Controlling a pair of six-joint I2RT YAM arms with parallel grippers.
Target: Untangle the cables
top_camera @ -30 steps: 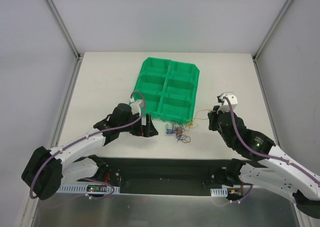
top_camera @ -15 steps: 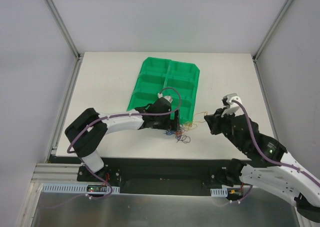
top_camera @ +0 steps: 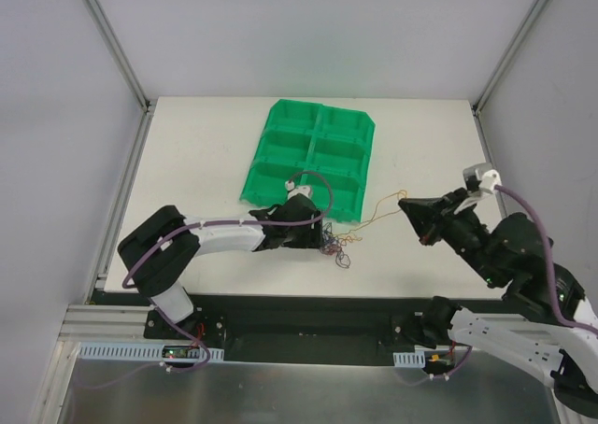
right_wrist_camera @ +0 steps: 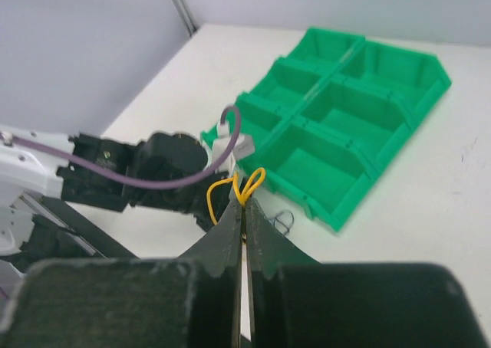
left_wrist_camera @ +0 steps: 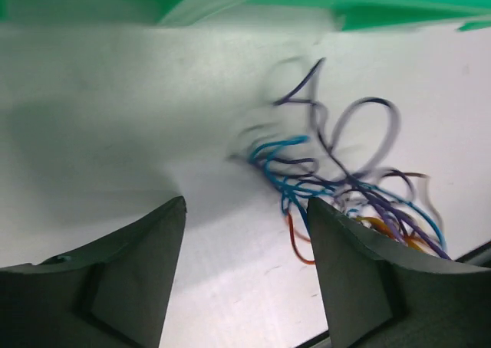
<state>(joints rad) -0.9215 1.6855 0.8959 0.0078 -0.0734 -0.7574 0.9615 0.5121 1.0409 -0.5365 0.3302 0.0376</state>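
Observation:
A tangle of thin blue, purple and orange cables (top_camera: 334,247) lies on the white table just in front of the green bin tray (top_camera: 313,160). In the left wrist view the tangle (left_wrist_camera: 345,183) lies just ahead of my open left gripper (left_wrist_camera: 245,210), partly behind its right finger. My left gripper (top_camera: 316,237) sits low at the tangle's left side. My right gripper (top_camera: 407,205) is shut on a yellow cable (right_wrist_camera: 247,185), lifted to the right of the tangle. The yellow cable (top_camera: 378,209) stretches from the tangle up to it.
The green tray has six compartments, all empty as far as I see, and also shows in the right wrist view (right_wrist_camera: 345,126). The table's near edge (top_camera: 280,295) runs just below the tangle. Frame posts stand at the far corners.
My right gripper has moved right and up with the yellow cable, drawing it out of the tangle. My left gripper has settled lower beside the tangle's left side. The tray shifted slightly.

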